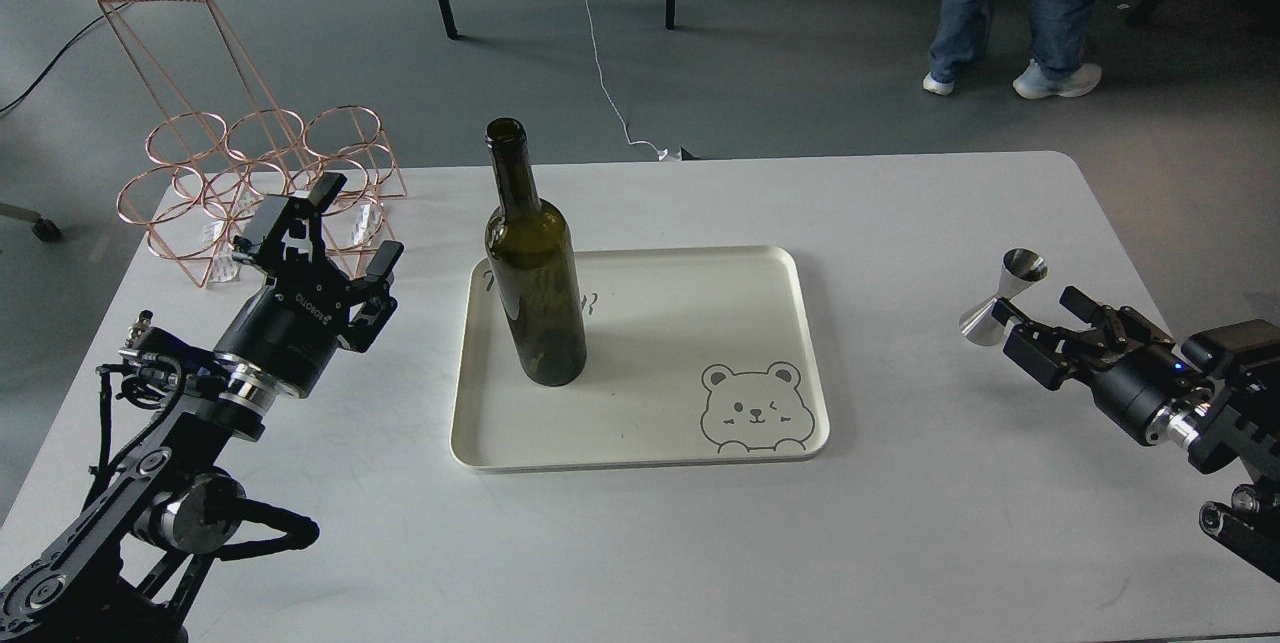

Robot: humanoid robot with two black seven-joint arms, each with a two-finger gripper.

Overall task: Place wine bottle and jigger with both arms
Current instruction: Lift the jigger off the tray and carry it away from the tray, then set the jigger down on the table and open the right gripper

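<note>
Upright wine bottle (pixel 535 283), tray's (pixel 640 458) left side

The white worktop (pixel 900 543) has rounded corners and fills most of the frame. A cream rectangular tray (pixel 650 448) with a bear print lies flat at centre frame. A copper wire bottle rack (pixel 250 173) stands at the upper left corner of the worktop. A silver jigger (pixel 1003 296) stands upright at the right of the frame, well apart from the tray.
</note>
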